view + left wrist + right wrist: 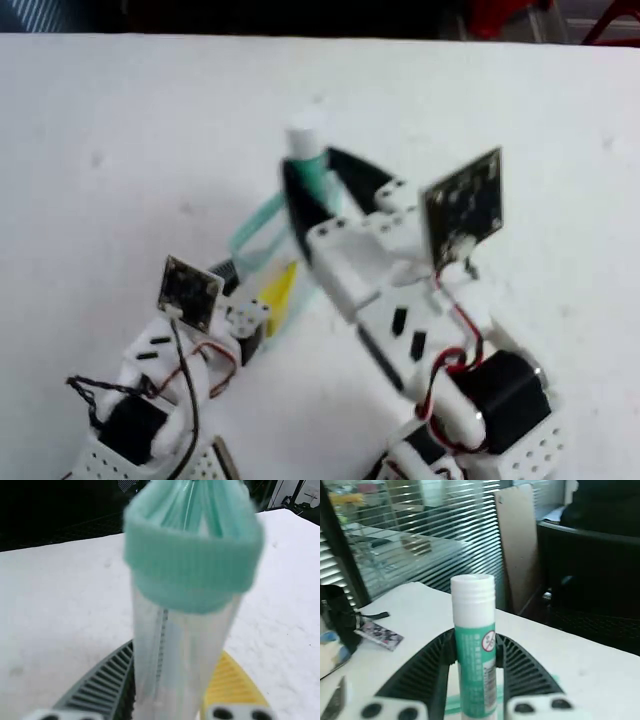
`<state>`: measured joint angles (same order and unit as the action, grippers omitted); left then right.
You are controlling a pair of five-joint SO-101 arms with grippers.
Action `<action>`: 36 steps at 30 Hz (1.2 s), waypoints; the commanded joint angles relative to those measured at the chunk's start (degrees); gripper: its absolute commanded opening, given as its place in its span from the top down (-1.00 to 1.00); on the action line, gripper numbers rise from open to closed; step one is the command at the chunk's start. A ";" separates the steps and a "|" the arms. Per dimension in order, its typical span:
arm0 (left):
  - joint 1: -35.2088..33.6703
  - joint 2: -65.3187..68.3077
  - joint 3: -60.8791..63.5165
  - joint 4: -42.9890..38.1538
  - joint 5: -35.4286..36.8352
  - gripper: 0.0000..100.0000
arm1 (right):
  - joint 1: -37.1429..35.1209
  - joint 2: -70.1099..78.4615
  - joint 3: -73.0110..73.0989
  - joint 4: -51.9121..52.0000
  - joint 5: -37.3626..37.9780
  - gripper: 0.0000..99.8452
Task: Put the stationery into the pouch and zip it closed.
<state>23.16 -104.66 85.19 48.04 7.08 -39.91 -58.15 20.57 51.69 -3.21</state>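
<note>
The left gripper pinches the near end of the pouch. The right gripper, holding the glue stick, stands just beside the pouch's far end, and the right arm blocks that side of the pouch. On the pouch's other side, and past it, the white table leaves room to pass.

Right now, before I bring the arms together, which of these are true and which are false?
1. The right claw is shut on the glue stick. True.
2. The glue stick's cap is off. False: its white cap is on.
3. The left claw grips the pouch. True.
4. The left claw's fingers are both black. False: one is grey, the other yellow.
</note>
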 commanded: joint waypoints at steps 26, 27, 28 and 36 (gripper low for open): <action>0.13 0.13 -2.99 0.18 0.53 0.57 | -3.56 6.11 14.24 -12.35 2.90 0.97; 0.13 0.13 -2.99 0.18 0.53 0.57 | -3.56 4.18 15.47 -12.44 3.60 0.97; 0.13 0.13 -2.99 0.18 0.53 0.57 | -3.56 2.07 16.62 -12.44 4.04 0.97; 0.13 0.13 -2.99 0.18 0.53 0.57 | -3.56 -7.60 22.15 -11.47 8.09 0.96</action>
<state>23.43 -104.66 85.19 48.04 7.08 -43.52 -63.34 42.73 40.09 3.65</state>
